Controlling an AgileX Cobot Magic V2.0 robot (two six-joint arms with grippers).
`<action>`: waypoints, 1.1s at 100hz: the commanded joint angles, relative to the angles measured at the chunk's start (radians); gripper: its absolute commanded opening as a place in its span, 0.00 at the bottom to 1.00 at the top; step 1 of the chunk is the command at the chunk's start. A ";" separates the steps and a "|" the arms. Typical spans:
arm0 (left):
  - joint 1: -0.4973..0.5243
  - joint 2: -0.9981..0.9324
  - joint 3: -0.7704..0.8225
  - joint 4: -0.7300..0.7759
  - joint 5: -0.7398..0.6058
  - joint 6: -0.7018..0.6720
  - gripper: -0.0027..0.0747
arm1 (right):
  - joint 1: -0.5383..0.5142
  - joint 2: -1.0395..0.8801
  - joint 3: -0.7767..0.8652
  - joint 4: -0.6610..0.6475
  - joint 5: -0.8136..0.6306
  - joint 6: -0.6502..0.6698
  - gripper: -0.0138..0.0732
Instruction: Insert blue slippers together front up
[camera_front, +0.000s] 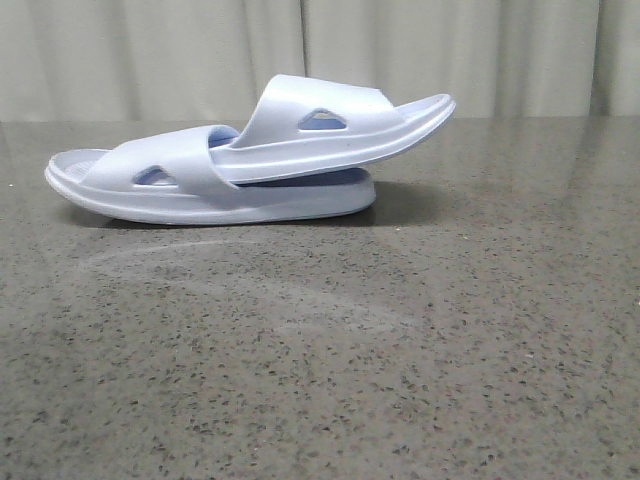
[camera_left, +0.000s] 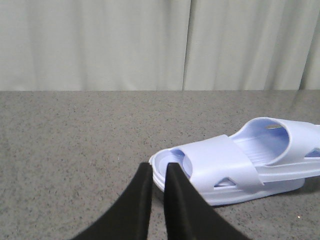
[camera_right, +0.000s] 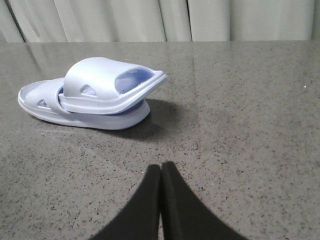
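Note:
The two blue slippers lie nested at the back of the table. The lower slipper (camera_front: 200, 195) lies flat. The upper slipper (camera_front: 330, 125) is pushed under the lower one's strap and tilts up to the right. My left gripper (camera_left: 158, 167) is empty, its jaws a narrow gap apart, and sits short of the lower slipper's (camera_left: 220, 160) rounded end; the upper slipper (camera_left: 285, 145) lies beyond. My right gripper (camera_right: 161, 167) is shut and empty over bare table, well back from the upper slipper (camera_right: 105, 82) and the lower slipper (camera_right: 85, 117). Neither gripper shows in the front view.
The dark speckled stone table (camera_front: 320, 380) stretches from the slippers to the front edge. A pale curtain (camera_front: 150, 60) hangs behind the table's far edge.

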 joint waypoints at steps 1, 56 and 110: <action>-0.008 -0.051 0.017 -0.080 -0.017 0.006 0.05 | 0.003 -0.018 -0.008 0.018 -0.035 0.001 0.07; -0.008 -0.088 0.034 -0.109 -0.014 0.006 0.05 | 0.003 -0.021 -0.006 0.018 -0.035 0.001 0.07; -0.004 -0.091 0.050 -0.038 -0.072 -0.039 0.05 | 0.003 -0.021 -0.006 0.018 -0.035 0.001 0.07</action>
